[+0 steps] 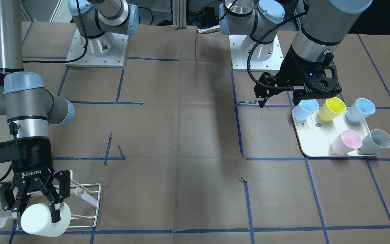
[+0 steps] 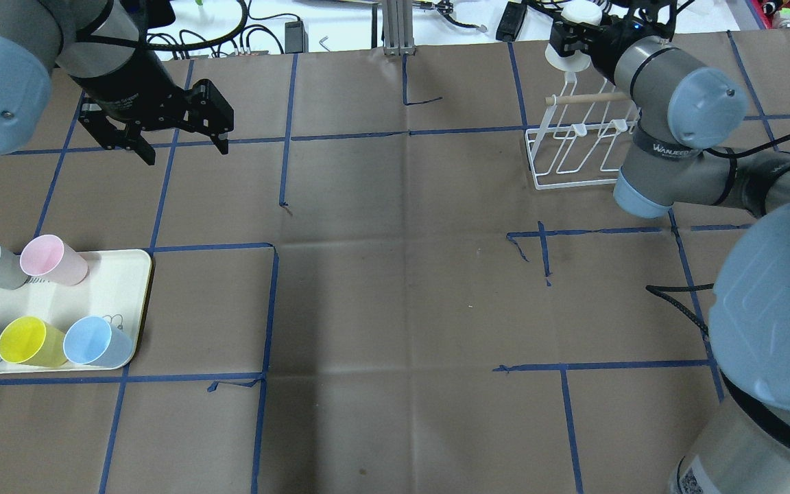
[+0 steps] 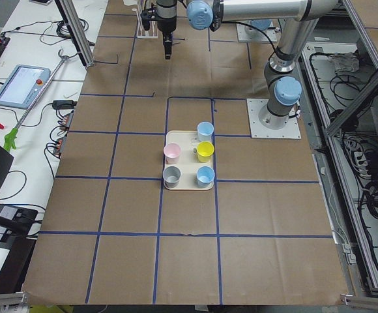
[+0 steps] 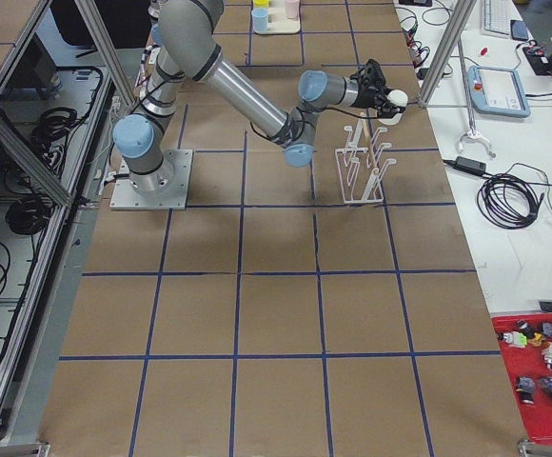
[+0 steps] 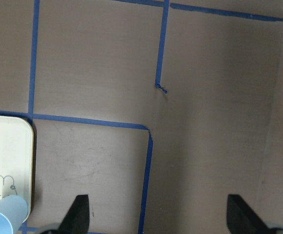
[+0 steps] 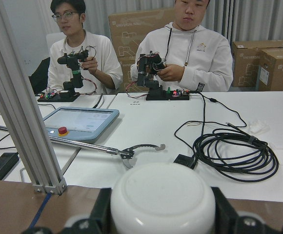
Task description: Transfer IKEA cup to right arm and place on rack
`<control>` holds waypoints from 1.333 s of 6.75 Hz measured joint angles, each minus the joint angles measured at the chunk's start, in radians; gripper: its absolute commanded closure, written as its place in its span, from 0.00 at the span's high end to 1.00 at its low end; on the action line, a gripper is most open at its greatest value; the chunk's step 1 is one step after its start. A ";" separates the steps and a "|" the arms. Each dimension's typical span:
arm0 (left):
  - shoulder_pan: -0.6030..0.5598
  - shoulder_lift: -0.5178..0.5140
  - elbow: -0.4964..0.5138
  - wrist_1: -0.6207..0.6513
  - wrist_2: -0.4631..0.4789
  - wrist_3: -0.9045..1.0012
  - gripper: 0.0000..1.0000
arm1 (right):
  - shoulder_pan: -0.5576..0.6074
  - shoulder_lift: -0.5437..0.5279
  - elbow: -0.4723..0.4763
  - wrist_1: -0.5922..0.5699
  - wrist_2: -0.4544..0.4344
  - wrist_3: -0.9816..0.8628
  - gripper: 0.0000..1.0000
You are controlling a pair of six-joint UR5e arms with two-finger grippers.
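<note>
A white cup (image 1: 42,218) is gripped by my right gripper (image 1: 36,211), the clawed ROBOTIQ one, whose fingers (image 1: 55,208) are shut on its sides. The cup lies tilted on its side over the outer end of the white wire rack (image 1: 88,200); I cannot tell whether it touches a prong. The overhead view shows cup (image 2: 568,58), gripper (image 2: 573,38) and rack (image 2: 573,161) at the far right. The right wrist view shows the cup's base (image 6: 163,200). My left gripper (image 1: 279,100), with two straight fingers, is open and empty above the table beside the tray (image 1: 317,149); it also shows in the left wrist view (image 5: 158,217).
The cream tray (image 2: 121,274) holds several cups: two light blue (image 1: 306,108) (image 1: 361,110), a yellow (image 1: 332,108), a pink (image 1: 346,141) and a grey (image 1: 376,141). Both arm bases (image 1: 96,47) stand at the robot's table edge. Operators sit beyond the rack's side.
</note>
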 measured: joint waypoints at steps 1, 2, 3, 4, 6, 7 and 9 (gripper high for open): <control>-0.004 0.033 -0.041 0.001 0.005 0.015 0.99 | -0.001 0.010 0.013 -0.017 0.000 -0.001 0.23; 0.004 0.072 -0.095 0.006 0.013 0.055 0.99 | -0.003 0.014 0.024 -0.023 0.001 -0.001 0.24; 0.039 0.116 -0.150 0.011 0.023 0.122 0.99 | -0.008 0.016 0.032 -0.025 0.001 0.000 0.24; 0.109 0.161 -0.199 0.012 0.028 0.215 0.99 | -0.013 0.017 0.042 -0.025 0.001 0.000 0.26; 0.299 0.252 -0.306 0.014 0.029 0.438 0.98 | -0.015 0.020 0.056 -0.024 0.001 0.000 0.99; 0.394 0.288 -0.354 0.021 0.029 0.548 0.98 | -0.016 0.021 0.057 -0.024 -0.001 0.000 1.00; 0.512 0.312 -0.423 0.061 0.024 0.679 0.98 | -0.016 0.022 0.057 -0.023 -0.009 -0.001 1.00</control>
